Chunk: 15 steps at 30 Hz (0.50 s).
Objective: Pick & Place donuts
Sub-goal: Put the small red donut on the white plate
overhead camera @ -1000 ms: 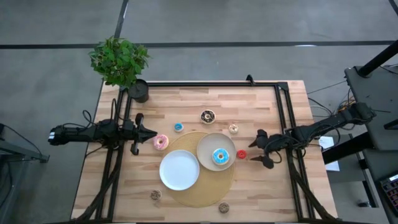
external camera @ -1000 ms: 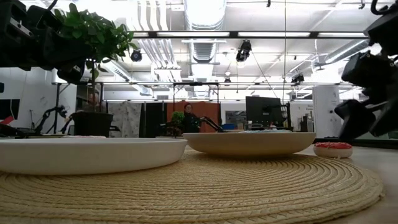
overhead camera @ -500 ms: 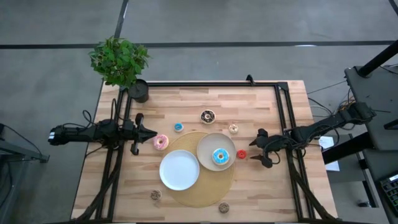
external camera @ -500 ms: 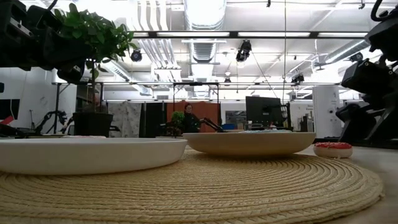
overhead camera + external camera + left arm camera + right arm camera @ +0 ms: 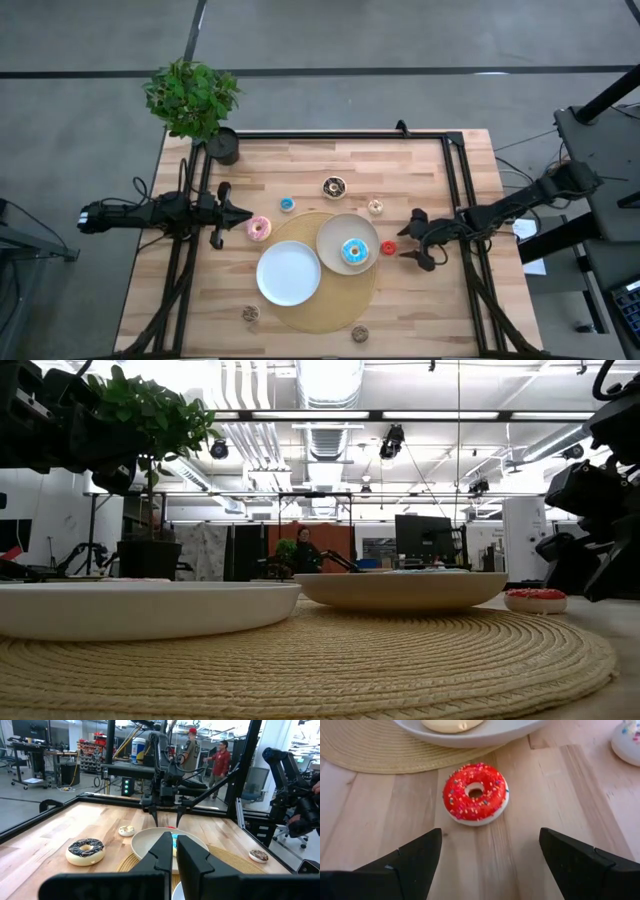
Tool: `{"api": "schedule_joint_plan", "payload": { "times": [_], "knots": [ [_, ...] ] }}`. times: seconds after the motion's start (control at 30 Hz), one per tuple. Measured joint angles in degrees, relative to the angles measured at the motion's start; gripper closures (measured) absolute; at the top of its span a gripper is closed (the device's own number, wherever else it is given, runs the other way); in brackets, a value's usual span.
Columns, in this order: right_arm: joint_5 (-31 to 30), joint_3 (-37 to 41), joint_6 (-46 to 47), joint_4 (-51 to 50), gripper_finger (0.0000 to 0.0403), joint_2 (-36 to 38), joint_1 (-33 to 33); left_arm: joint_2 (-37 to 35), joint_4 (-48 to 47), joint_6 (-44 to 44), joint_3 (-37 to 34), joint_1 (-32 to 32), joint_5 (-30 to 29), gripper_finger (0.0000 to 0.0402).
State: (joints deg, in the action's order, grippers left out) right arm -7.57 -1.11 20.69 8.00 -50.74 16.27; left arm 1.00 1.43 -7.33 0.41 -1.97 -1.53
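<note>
Evidently the step in hand was the approach to the red donut (image 5: 476, 793): the right gripper (image 5: 412, 243) stood low over the table with its fingers spread wide and holding nothing, and the red donut lay on bare wood just ahead of the fingertips, between their lines but not yet between the fingers. Beyond it from that gripper sat the beige plate (image 5: 330, 236), already carrying a blue-sprinkled donut (image 5: 353, 252). In my judgement the next move called for a short advance until the fingers straddled the ring, then a closing on it and a lift toward a plate. The left gripper (image 5: 241, 212) waited at the far side of the table, its fingers nearly together and empty, with the pink donut (image 5: 259, 228) just ahead and slightly to one side of its tip. Counted from above: eight donuts, namely red, pink, blue-sprinkled, a small blue (image 5: 287, 204), a chocolate (image 5: 334, 186), a cream (image 5: 376, 207), and two brown (image 5: 250, 313) ones well apart from either gripper near the table's front edge. Two plates were present, the beige and a white plate (image 5: 288, 273), both on one woven mat (image 5: 322, 312); one potted plant (image 5: 193, 101) stood at a corner.
</note>
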Motion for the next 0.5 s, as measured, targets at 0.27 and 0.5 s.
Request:
{"api": "schedule_joint_plan", "payload": {
  "times": [0.27, 0.5],
  "knots": [
    [0.10, 0.05, -1.60, 3.51, 0.0076, -2.82, 0.00, 0.01, 0.00, 0.02, -0.01, 0.01, -0.01, 0.0402],
    [0.57, -0.67, -4.09, 4.78, 0.0076, -3.44, 0.39, 0.00, 0.00, 0.01, 0.01, -0.01, 0.01, 0.0402]
  ]
}}
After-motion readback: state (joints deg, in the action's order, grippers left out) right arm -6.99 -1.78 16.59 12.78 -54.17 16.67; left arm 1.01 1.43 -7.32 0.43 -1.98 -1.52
